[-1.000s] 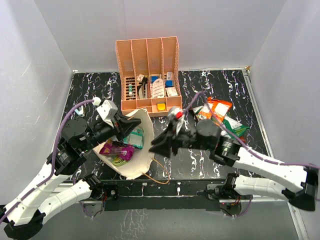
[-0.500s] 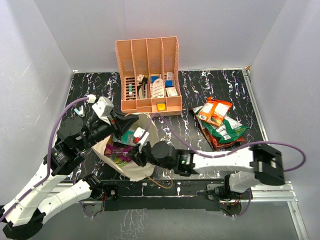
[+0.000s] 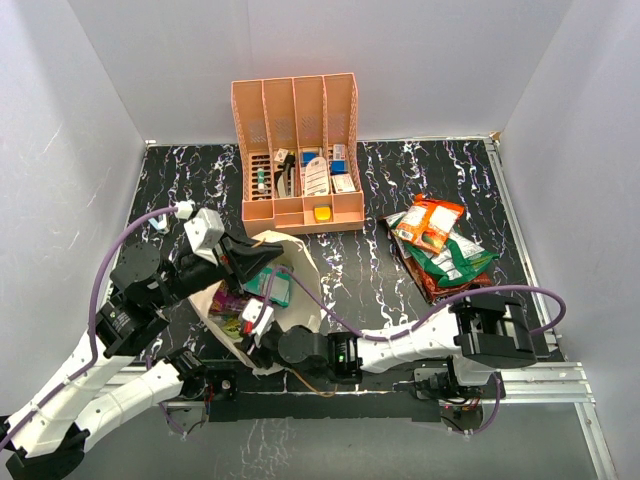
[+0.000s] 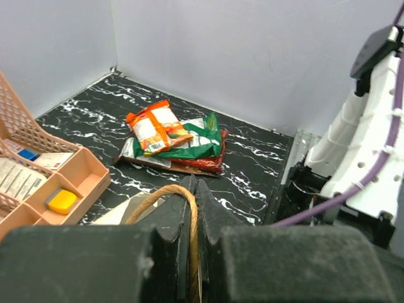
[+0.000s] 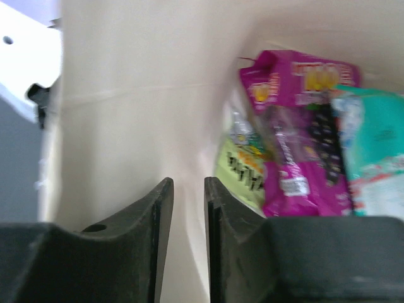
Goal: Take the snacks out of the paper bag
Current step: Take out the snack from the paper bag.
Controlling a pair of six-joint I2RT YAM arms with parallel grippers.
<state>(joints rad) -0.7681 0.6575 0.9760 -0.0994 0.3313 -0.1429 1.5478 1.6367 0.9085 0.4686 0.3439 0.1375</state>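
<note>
The tan paper bag [image 3: 297, 262] lies on its side at front left. My left gripper [image 3: 262, 262] is shut on its brown cord handle [image 4: 191, 211] and holds the mouth up. My right gripper [image 3: 243, 322] reaches inside the bag [image 5: 126, 113]; its jaws [image 5: 187, 183] are slightly apart with nothing between them. In the bag lie a purple packet [image 5: 297, 139], a teal-white packet [image 5: 375, 158] and a green packet [image 5: 243, 167], just right of the fingertips. The teal packet [image 3: 275, 288] and purple packet [image 3: 226, 303] show from above. Orange [image 3: 430, 222], green [image 3: 455, 262] and red packets lie stacked at right.
The peach slotted organizer [image 3: 297, 110] with small boxes and bottles stands at the back centre; its tray edge [image 4: 76, 183] shows in the left wrist view. The pile of packets [image 4: 170, 136] lies beyond the left fingers. White walls close in three sides.
My right arm has swung left and down from mid-table into the bag's mouth. My left gripper has kept hold of the cord handle, shifting slightly.
</note>
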